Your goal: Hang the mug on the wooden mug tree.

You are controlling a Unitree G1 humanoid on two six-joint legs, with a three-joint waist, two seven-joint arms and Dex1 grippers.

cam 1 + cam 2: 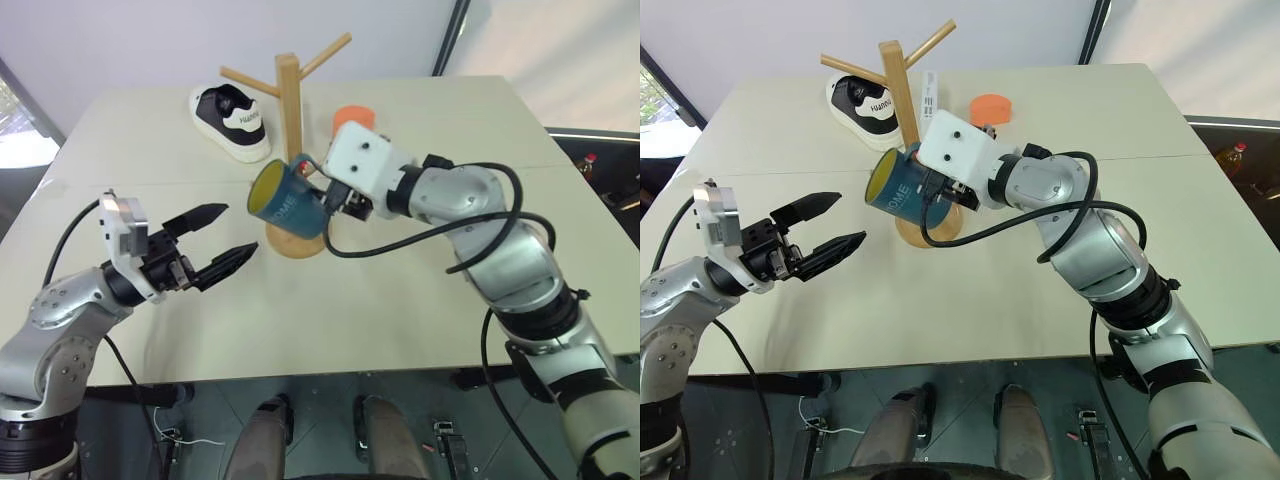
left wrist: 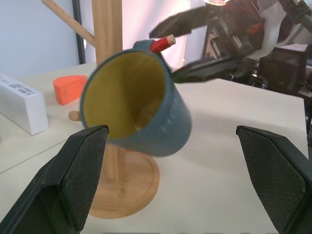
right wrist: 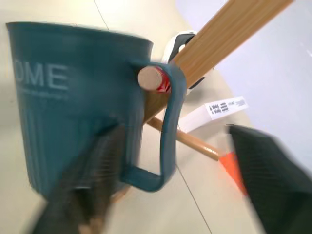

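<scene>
The dark teal mug [image 1: 285,200] with a yellow inside hangs tilted by its handle [image 3: 171,122] on a red-tipped peg [image 3: 155,79] of the wooden mug tree [image 1: 289,100]. Its mouth faces my left side. My right gripper [image 3: 183,156] is open just behind the mug. Its black fingers [image 2: 207,66] are spread to either side of the handle and not pressing on it. My left gripper [image 1: 238,230] is open above the table, a short way to the left of the mug and pointing at its mouth, with nothing between its fingers.
A white and black shoe [image 1: 230,120] lies behind the tree on the left. An orange object [image 1: 352,117] and a white box [image 1: 930,95] sit behind the tree. The tree's round base [image 1: 295,242] rests mid-table. A bottle [image 1: 1230,155] stands off the table's right edge.
</scene>
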